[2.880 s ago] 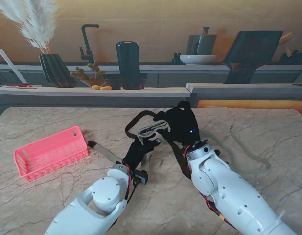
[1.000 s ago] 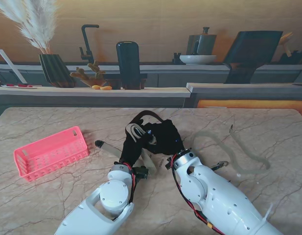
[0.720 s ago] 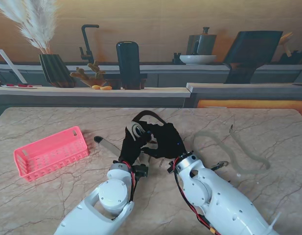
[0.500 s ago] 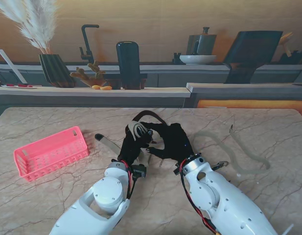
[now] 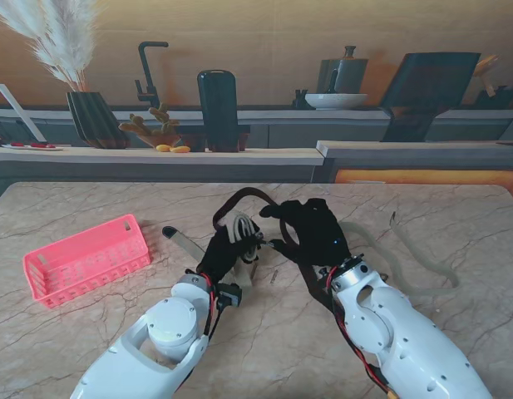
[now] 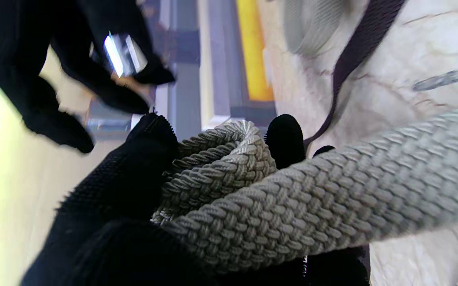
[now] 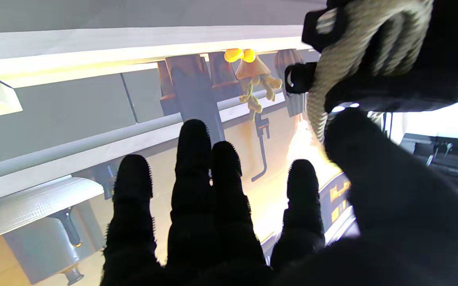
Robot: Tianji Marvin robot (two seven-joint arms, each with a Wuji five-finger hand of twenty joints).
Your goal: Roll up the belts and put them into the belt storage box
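My left hand (image 5: pixel 229 253) is shut on a partly rolled beige braided belt (image 5: pixel 246 227), held just above the middle of the table. In the left wrist view the coil (image 6: pixel 229 171) sits between my gloved fingers (image 6: pixel 133 182), and its loose strap (image 6: pixel 352 186) runs off sideways. The belt's free tail (image 5: pixel 184 242) lies on the table toward the pink storage box (image 5: pixel 86 258) at the left. My right hand (image 5: pixel 310 233) hovers beside the roll, open with fingers (image 7: pixel 197 171) spread. A dark brown belt (image 5: pixel 241 198) loops behind both hands.
A second pale belt (image 5: pixel 410 262) snakes across the table to the right of my right hand. A raised counter edge (image 5: pixel 156 155) with a vase, a tap and pots runs along the far side of the table.
The right hand has drawn back from the roll toward the right and spread its fingers. The left hand has closed on the coil.
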